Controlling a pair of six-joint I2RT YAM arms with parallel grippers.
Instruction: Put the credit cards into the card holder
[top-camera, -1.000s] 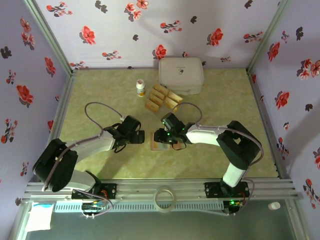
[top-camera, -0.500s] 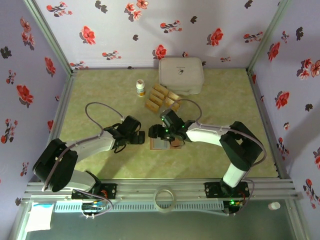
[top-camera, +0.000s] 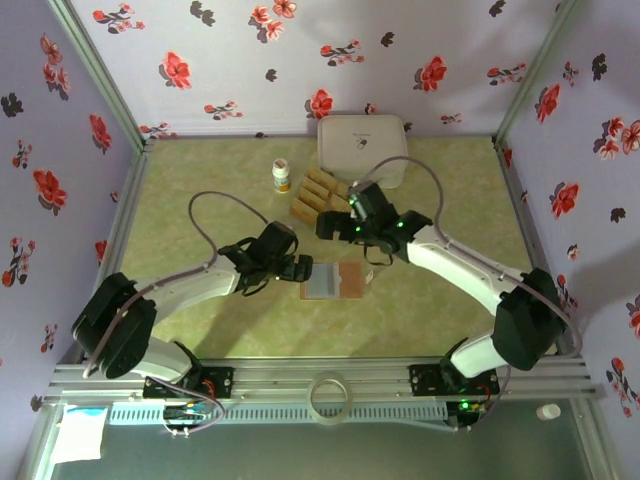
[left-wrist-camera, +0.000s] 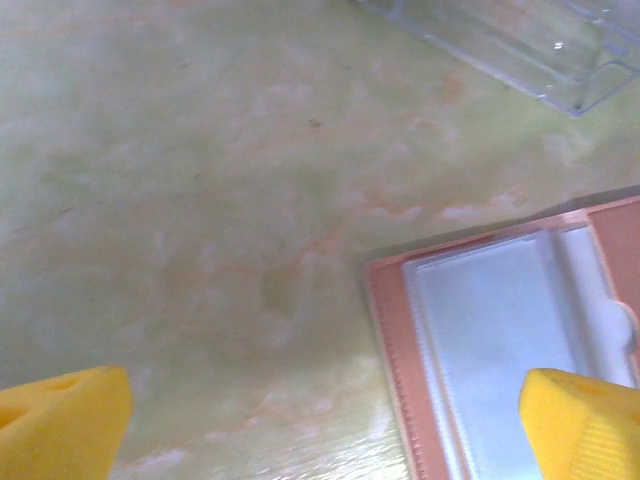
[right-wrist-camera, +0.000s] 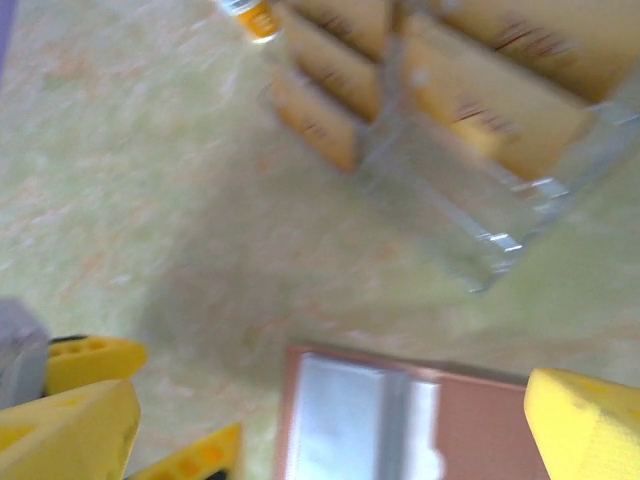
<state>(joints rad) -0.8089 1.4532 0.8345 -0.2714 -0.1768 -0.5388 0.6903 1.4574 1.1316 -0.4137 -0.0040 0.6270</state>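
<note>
The card holder (top-camera: 336, 281) lies open and flat on the table, pinkish-tan with a greyish pocket on its left half (left-wrist-camera: 500, 340) (right-wrist-camera: 400, 425). The gold credit cards (top-camera: 322, 195) (right-wrist-camera: 470, 90) stand in rows in a clear tray (right-wrist-camera: 480, 240) behind it. My left gripper (top-camera: 301, 270) (left-wrist-camera: 325, 430) is open at the holder's left edge, with its right fingertip (left-wrist-camera: 585, 425) over the grey pocket. My right gripper (top-camera: 333, 226) (right-wrist-camera: 325, 425) is open and empty above the table, between the tray and the holder.
A large white rounded box (top-camera: 362, 150) sits at the back, right behind the tray. A small white bottle with an orange label (top-camera: 281, 176) (right-wrist-camera: 250, 15) stands left of the cards. Flowered walls close in three sides of the table.
My right gripper has opened, risen off the card holder and moved back toward the card tray. My left gripper has shifted right, up to the holder's left edge.
</note>
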